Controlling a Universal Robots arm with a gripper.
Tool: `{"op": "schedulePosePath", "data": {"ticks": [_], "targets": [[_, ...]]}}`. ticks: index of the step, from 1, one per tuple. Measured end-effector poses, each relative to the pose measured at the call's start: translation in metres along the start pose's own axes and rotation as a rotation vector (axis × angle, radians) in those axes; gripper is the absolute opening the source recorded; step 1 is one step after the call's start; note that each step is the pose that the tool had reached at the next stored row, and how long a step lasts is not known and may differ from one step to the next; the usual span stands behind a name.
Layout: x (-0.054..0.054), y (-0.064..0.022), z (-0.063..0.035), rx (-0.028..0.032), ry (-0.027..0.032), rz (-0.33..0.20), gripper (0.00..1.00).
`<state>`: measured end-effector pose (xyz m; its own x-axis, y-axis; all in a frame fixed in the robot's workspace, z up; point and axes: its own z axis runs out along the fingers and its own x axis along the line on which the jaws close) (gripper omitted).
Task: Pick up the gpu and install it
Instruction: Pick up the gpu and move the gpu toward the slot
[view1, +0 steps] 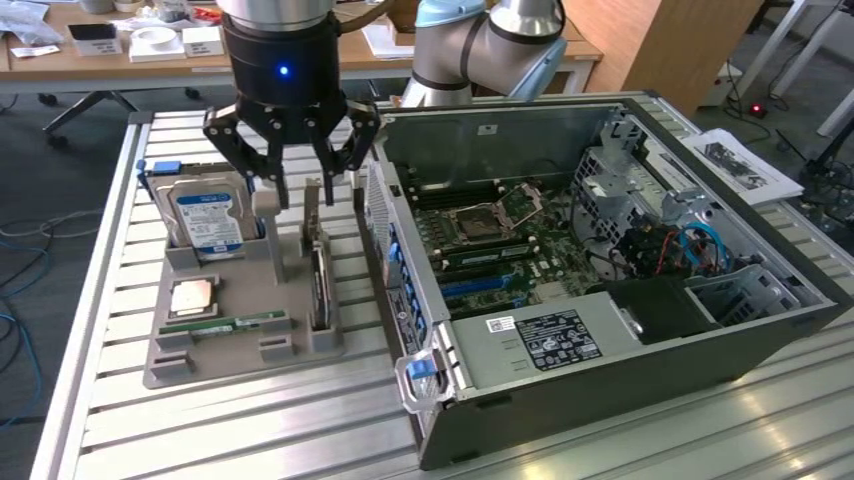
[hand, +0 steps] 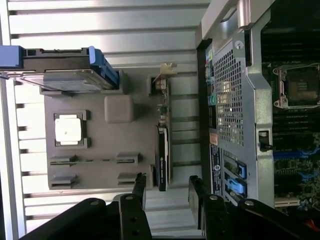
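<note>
Pincer (view1: 304, 178): jaws apart, empty, hovering over tray (view1: 220, 365). Gpu (view1: 319, 275) stands on edge in slot at tray's side. Judged light, stiff, fragile; take hold across its thin upper edge, clear of components.

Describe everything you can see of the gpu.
The gpu is a thin, flat, dark card with a pale metal bracket at one end. It stands on edge in a slot of the grey tray, beside the open computer case. The open claw hangs above it, not gripping it.
</note>
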<state>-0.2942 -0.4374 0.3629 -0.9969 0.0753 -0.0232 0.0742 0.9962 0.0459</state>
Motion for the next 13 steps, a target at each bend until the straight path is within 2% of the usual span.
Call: {"op": "schedulePosePath", "data": {"ticks": [13], "targets": [[0.001,-0.0011,0.0236,0.0000,0.0000,0.000,0.47]]}}
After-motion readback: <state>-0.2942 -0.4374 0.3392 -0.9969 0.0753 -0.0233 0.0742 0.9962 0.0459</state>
